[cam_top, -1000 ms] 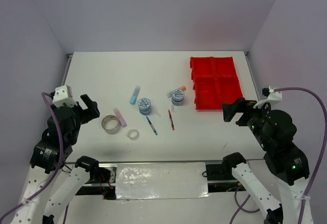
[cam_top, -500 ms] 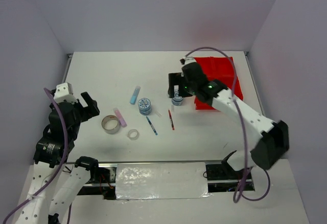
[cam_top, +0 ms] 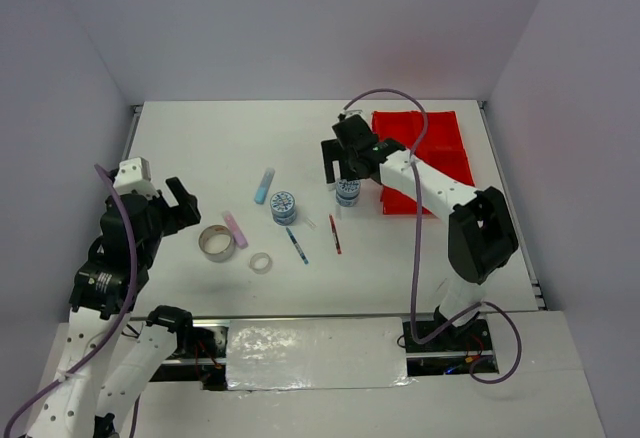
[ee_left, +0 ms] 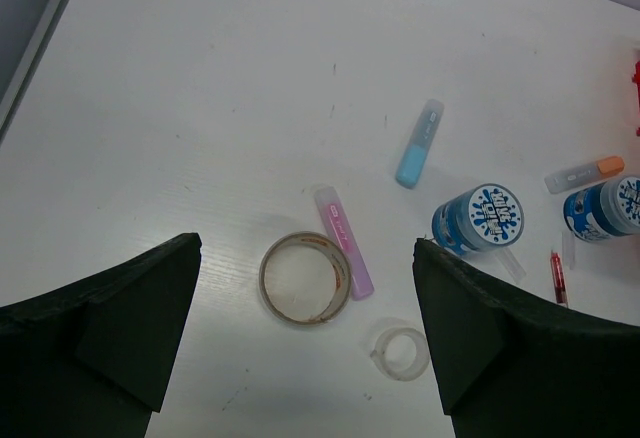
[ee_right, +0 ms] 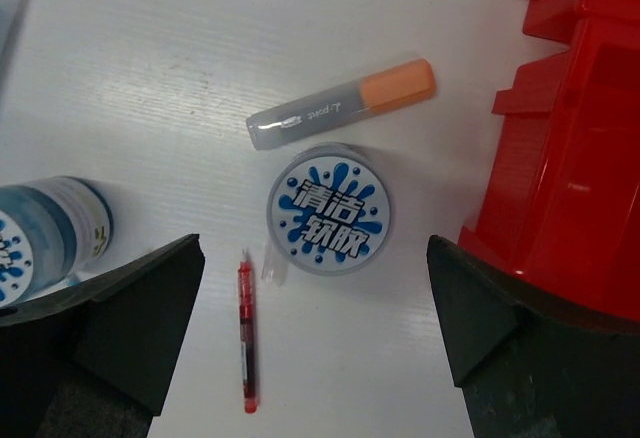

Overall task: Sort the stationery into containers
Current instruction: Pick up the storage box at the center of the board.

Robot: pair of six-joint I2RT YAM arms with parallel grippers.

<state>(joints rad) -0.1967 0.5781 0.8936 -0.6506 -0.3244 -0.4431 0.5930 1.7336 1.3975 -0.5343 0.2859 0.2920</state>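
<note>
Nothing sits in the red tray (cam_top: 452, 158) yet. The left gripper (ee_left: 306, 246) and right gripper (ee_right: 313, 243) gape wide and empty, the right above a blue-patterned tub (ee_right: 328, 208).

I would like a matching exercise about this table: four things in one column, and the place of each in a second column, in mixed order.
Things
1. pink stick
2. orange-capped stick
3. red pen
4. tray

Places
A. at the far right of the table
B. on the far side of the blue tub by the tray
C. beside the large tape ring
D. on the near side of that tub, a little to its left

Pairs: 1-C, 2-B, 3-D, 4-A
</note>
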